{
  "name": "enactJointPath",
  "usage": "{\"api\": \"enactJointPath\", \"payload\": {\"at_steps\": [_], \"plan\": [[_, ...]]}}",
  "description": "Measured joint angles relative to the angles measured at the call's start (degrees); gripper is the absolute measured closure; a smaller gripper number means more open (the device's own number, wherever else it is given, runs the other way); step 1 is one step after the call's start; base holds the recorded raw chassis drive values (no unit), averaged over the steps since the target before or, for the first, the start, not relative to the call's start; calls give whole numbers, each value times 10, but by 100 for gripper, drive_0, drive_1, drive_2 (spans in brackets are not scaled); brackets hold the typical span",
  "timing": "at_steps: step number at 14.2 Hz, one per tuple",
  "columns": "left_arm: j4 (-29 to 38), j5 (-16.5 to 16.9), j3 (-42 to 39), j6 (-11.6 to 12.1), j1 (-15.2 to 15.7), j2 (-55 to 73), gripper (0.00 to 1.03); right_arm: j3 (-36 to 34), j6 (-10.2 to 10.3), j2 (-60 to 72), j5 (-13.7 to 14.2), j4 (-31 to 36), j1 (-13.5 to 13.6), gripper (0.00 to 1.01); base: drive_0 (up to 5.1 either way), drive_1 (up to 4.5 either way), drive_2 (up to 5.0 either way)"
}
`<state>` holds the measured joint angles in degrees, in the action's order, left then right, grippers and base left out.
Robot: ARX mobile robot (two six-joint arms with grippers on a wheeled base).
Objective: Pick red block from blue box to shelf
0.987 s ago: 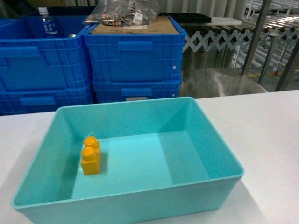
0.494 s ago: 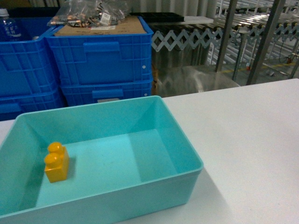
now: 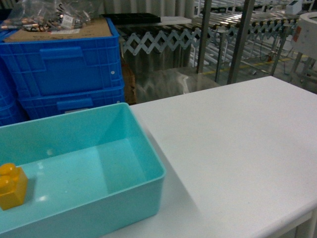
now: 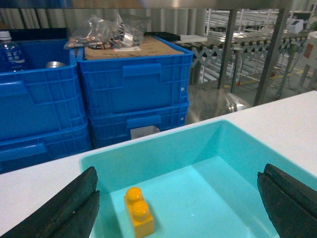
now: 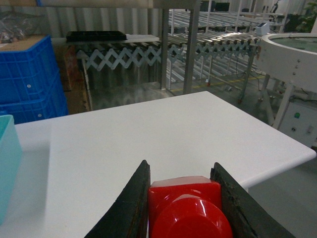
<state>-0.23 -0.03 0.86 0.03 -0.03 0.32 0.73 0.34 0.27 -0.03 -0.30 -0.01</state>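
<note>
Taking the blue box [image 3: 143, 148] as landmark, going left to right; inside it, against its left side, one orange-yellow two-stud brick [image 3: 12, 185], upright on the floor of the tub, seen also in the left wrist view [image 4: 138, 218]; no other brick visible in the tub; behind the box, dark blue ribbed crates [image 3: 64, 74], two stacked in the head view, four in two stacks of two in the left wrist view [image 4: 133, 84]; on the top crate nearest the box, one sheet of cardboard [image 4: 133, 49] bearing clear plastic bags [image 4: 106, 32]; in the crate further left, one water bottle [image 4: 10, 49]; left pincer [image 4: 178, 203] spread wide above the box, released, one dark finger at each lower corner of its view, nothing between them; right of the box, bare white desk [image 3: 237, 144]; beyond the desk's far edge, right of the crates, steel uprights and roller tiers of the shelf [image 3: 237, 29]; right pincer [image 5: 181, 206] clenched on one red block [image 5: 185, 208], stud toward the camera, held above the desk well right of the box, whose rim shows at the left edge [image 5: 7, 163].
</note>
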Motion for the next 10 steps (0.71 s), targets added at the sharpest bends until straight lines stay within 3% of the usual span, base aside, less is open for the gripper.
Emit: {"api": "enactJointPath", "payload": {"at_steps": [10], "plan": [[0,0,0,0,0,0,5,0,0,0,0,0,0,72,-151,-151,-151]]}}
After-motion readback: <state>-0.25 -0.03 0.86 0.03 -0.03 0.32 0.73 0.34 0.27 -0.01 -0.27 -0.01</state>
